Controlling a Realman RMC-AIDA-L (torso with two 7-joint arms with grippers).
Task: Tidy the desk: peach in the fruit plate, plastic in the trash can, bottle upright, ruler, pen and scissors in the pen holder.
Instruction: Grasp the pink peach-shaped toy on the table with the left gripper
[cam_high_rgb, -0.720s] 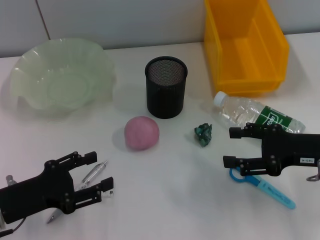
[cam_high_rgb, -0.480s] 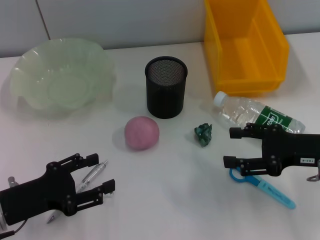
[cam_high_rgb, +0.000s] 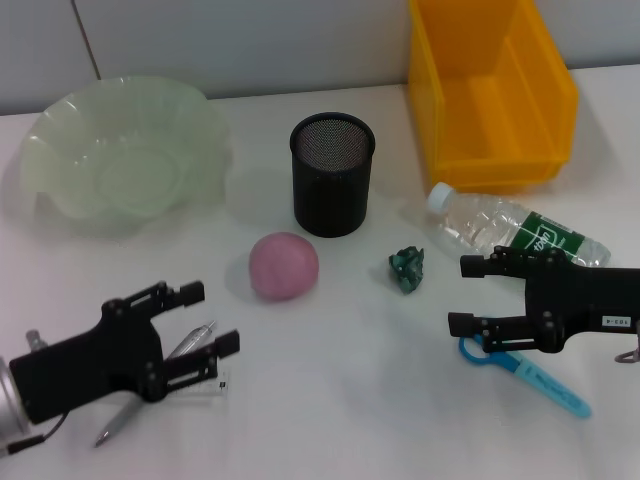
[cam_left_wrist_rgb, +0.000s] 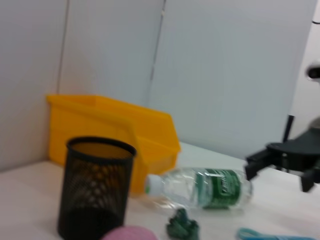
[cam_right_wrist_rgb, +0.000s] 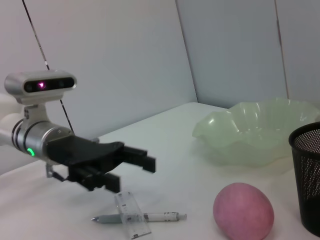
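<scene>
the peach (cam_high_rgb: 284, 266) is a round, matte pink ball lying bare on the white table (cam_high_rgb: 340, 380), just in front of the black mesh pen holder (cam_high_rgb: 332, 173) and near the middle of the table. the left gripper (cam_high_rgb: 203, 328) hovers low near the front left corner with its fingers spread apart and nothing between them; the peach lies beyond its tips, toward the table's middle, apart from them. under this gripper lie a silver pen (cam_high_rgb: 185, 350) and a clear ruler (cam_right_wrist_rgb: 132, 220), the ruler crossing the pen.

the pale green fruit plate (cam_high_rgb: 60, 190) sits by the back left corner. a crumpled green plastic scrap (cam_high_rgb: 407, 270) lies between the peach and the right gripper (cam_high_rgb: 465, 295), which is parked near the right edge, fingers apart, empty. the bottle (cam_high_rgb: 510, 232) lies on its side just behind that gripper, in front of the yellow bin (cam_high_rgb: 490, 95). blue scissors (cam_high_rgb: 530, 372) lie beneath the right gripper.
</scene>
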